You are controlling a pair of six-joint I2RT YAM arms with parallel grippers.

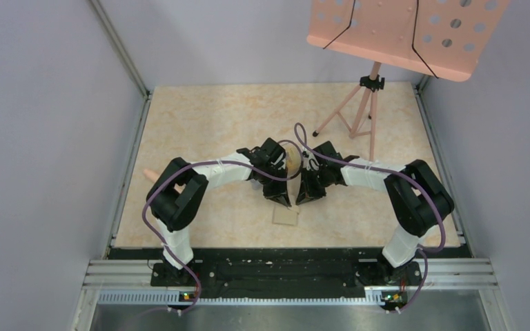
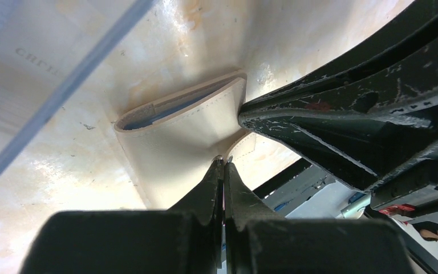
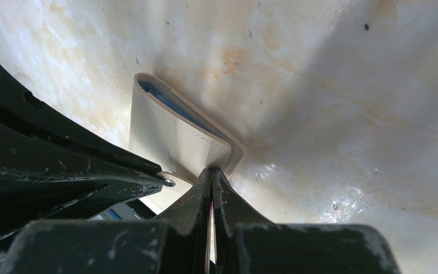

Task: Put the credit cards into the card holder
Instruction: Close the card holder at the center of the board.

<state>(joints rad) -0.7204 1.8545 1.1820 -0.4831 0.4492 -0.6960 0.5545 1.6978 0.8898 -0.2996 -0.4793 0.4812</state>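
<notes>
The tan card holder point(image 1: 285, 216) lies on the table between the two arms. The wrist views show it folded but gaping, with its light blue inside along the open edge point(image 2: 182, 125) point(image 3: 165, 131). My left gripper point(image 1: 282, 201) point(image 2: 224, 161) is shut, its tips against the card holder's lower flap. My right gripper point(image 1: 308, 199) point(image 3: 212, 170) is shut too, with its tips at the corner of the upper flap point(image 2: 240, 117). Whether either pinches the leather does not show. The credit cards are out of view.
A pink perforated music stand point(image 1: 407, 31) on a tripod point(image 1: 359, 114) stands at the back right. A small peach-coloured thing point(image 1: 150, 174) pokes out behind the left arm's elbow. Grey walls close in both sides, and a black rail point(image 1: 283, 265) runs along the near edge.
</notes>
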